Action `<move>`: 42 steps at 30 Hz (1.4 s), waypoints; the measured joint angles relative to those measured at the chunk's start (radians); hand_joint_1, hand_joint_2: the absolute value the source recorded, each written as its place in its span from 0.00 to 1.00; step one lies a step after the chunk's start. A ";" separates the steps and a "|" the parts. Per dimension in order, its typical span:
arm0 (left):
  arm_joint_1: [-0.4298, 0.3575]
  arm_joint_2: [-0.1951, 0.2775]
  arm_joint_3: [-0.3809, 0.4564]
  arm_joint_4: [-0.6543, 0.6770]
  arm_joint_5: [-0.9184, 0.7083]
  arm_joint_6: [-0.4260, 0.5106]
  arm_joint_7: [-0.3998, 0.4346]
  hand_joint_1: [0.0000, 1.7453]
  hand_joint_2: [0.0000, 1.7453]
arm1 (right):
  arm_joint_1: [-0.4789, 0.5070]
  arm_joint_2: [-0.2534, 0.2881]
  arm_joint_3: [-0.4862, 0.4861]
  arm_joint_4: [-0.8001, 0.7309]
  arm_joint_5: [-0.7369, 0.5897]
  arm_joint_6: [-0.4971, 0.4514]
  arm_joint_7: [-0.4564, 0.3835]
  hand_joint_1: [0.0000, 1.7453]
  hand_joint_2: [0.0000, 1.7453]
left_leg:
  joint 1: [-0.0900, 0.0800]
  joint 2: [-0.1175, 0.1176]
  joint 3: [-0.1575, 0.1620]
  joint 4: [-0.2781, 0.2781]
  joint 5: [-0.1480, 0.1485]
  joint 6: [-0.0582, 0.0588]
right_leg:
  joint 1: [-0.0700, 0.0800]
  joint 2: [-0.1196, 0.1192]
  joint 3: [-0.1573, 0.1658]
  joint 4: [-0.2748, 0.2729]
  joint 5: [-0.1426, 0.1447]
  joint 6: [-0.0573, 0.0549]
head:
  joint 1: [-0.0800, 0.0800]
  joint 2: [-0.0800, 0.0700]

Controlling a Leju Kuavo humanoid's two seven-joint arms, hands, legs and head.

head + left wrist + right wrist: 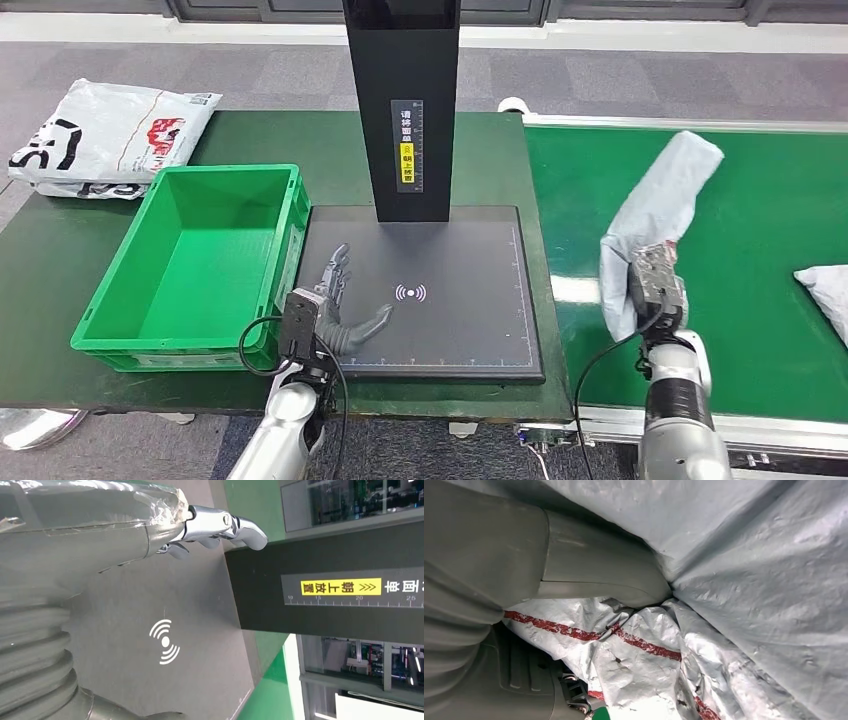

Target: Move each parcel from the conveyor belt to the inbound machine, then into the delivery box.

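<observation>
A dark green tabletop (pixel 480 150) is seen at the left and middle, and a bright green conveyor belt (pixel 770 220) adjoins it on the right. At the centre of the tabletop the inbound machine (pixel 420 290) is set: a flat black plate marked with a white wireless symbol, from whose far edge a black upright column (pixel 402 100) with a yellow label rises. Just left of the plate, touching its edge, a green delivery box (pixel 190 260) stands open. Behind the box, at the far left corner, a white printed bag (pixel 110 135) is laid. Above the belt near the machine, a long grey parcel (pixel 655 210) is gripped at its near end by the right hand (pixel 655 285), whose fingers are closed into the crumpled, red-striped wrapping, as is shown close up in the right wrist view (pixel 724 580). A second grey parcel (pixel 825 290) is lying at the belt's right edge. The left hand (pixel 340 305) is held over the plate's near left part, fingers spread and nothing grasped.
</observation>
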 joint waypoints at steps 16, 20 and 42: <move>-0.005 0.000 -0.021 0.013 0.027 0.001 0.003 0.00 1.00 | -0.024 0.169 0.303 0.126 0.071 -0.072 0.061 1.00 1.00 | 0.000 0.005 0.001 0.000 -0.002 -0.007 | 0.001 0.006 -0.003 0.003 -0.001 -0.006 | 0.000 0.000; -0.005 0.000 -0.021 0.012 0.027 0.001 0.003 0.00 1.00 | -0.032 0.178 0.330 0.139 0.083 -0.069 0.075 1.00 1.00 | 0.001 0.009 0.002 0.000 -0.003 -0.008 | 0.001 0.008 -0.004 0.003 -0.001 -0.008 | 0.000 0.000; -0.009 0.000 -0.039 0.012 0.050 0.001 0.005 0.00 1.00 | -0.109 0.225 0.742 0.266 -0.072 -0.049 0.308 0.00 1.00 | 0.003 0.016 0.007 -0.001 -0.003 -0.014 | 0.002 0.016 -0.004 0.006 -0.001 -0.014 | 0.000 0.000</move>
